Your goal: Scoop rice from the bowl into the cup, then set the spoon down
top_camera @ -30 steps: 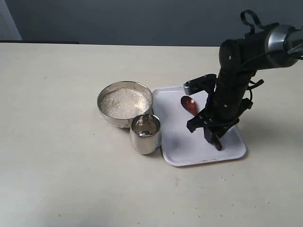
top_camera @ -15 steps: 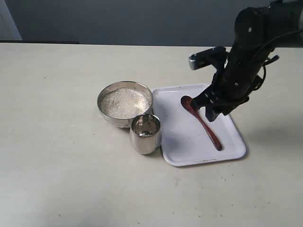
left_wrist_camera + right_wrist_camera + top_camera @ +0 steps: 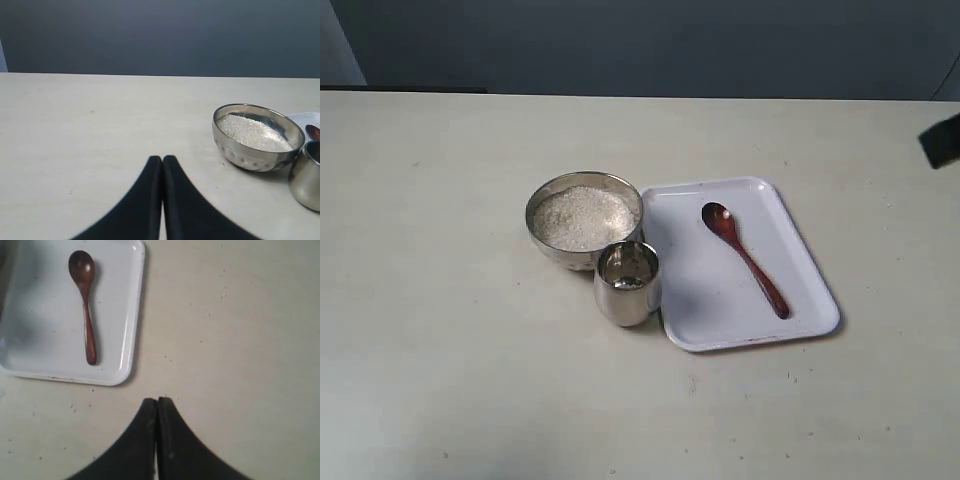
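Right arm [image 3: 942, 140] off tray [image 3: 700, 290] — spoon [image 3: 748, 262] left in it; bowl [image 3: 548, 245] holds rice [image 3: 585, 215].

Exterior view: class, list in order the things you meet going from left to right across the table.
bowl holding rice → cup → spoon, which lies on the white tray.

The exterior camera looks down over the whole table [image 3: 440, 350]. The left wrist camera sits low, facing the bowl [image 3: 245, 155] beyond its jaws. The right wrist camera, high up, overlooks the spoon [image 3: 88, 325]. The exterior view shows both.
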